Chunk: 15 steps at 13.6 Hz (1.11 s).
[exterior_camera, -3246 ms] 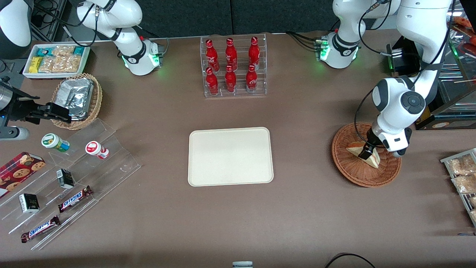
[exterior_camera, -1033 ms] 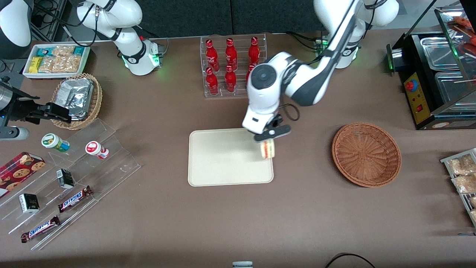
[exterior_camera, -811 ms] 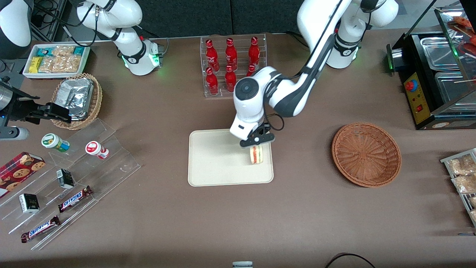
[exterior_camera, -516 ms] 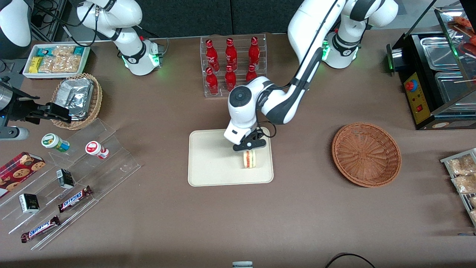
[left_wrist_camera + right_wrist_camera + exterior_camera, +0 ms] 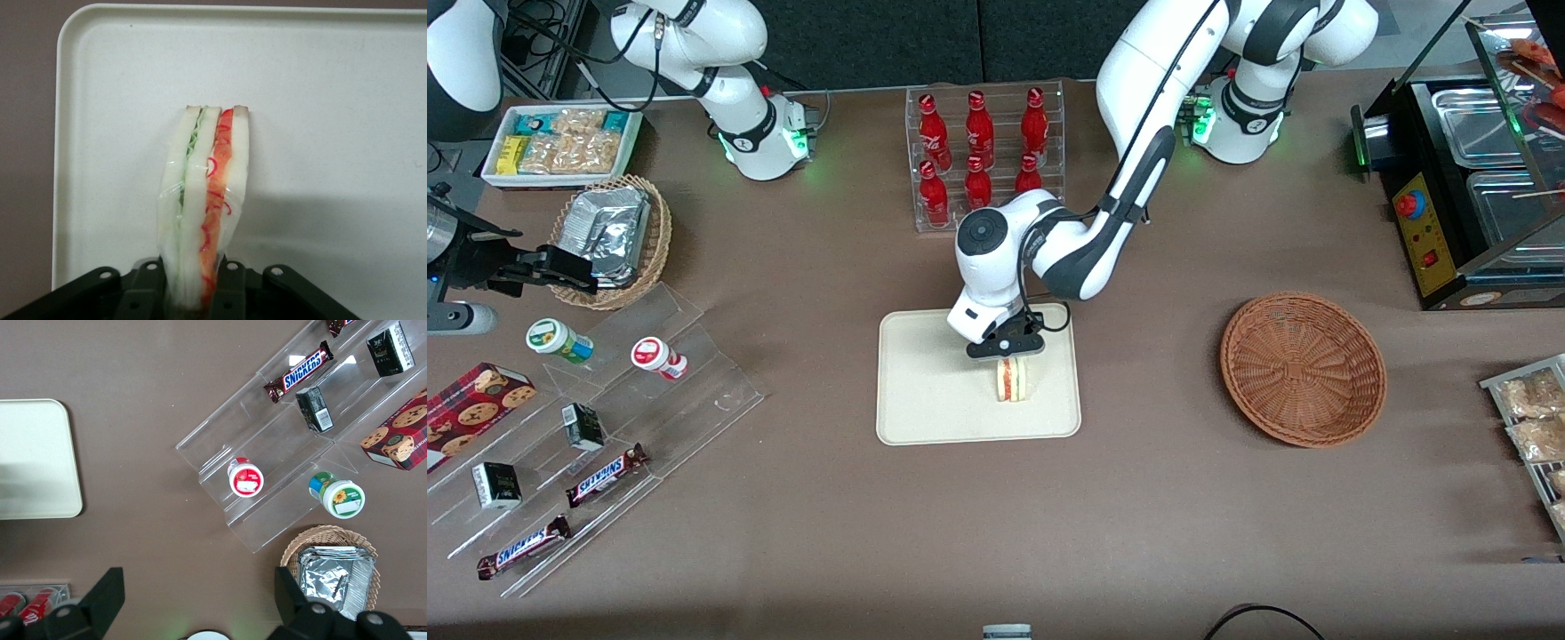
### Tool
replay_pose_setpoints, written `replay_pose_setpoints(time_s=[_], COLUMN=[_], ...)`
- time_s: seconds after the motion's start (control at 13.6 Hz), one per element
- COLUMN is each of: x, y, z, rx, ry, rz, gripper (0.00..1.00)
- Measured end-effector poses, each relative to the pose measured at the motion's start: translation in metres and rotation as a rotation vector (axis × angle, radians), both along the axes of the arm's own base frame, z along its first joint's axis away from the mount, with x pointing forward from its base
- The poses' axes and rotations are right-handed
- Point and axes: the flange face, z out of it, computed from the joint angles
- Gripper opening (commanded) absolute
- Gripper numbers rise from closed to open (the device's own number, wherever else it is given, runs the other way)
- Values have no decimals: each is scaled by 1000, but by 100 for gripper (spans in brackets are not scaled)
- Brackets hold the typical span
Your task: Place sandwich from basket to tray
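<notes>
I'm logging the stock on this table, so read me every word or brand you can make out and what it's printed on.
"SNICKERS": brown candy bar on the clear acrylic stepped rack.
Red bottles: white script, unreadable.
Round tub lids, black cartons, cookie box: unreadable.
Gripper, opening on the triangular white-bread sandwich over the cream rectangular tray: no text.

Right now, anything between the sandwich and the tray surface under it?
Nothing visible. The claw is opening on the sandwich, which hangs edge-down over the tray; the wrist view shows only bare tray beneath and around it.
</notes>
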Motion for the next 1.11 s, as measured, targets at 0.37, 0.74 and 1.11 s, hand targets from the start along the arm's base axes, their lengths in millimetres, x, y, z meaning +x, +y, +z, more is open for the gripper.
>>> replay_pose_setpoints(time_s=[0.37,0.74,1.11], x=[13,24,43], y=[-1,34,115], z=[48,180,280], rx=[-1,9,54], ry=[-20,-36,-1], rz=[21,97,235], gripper=[100,100,100])
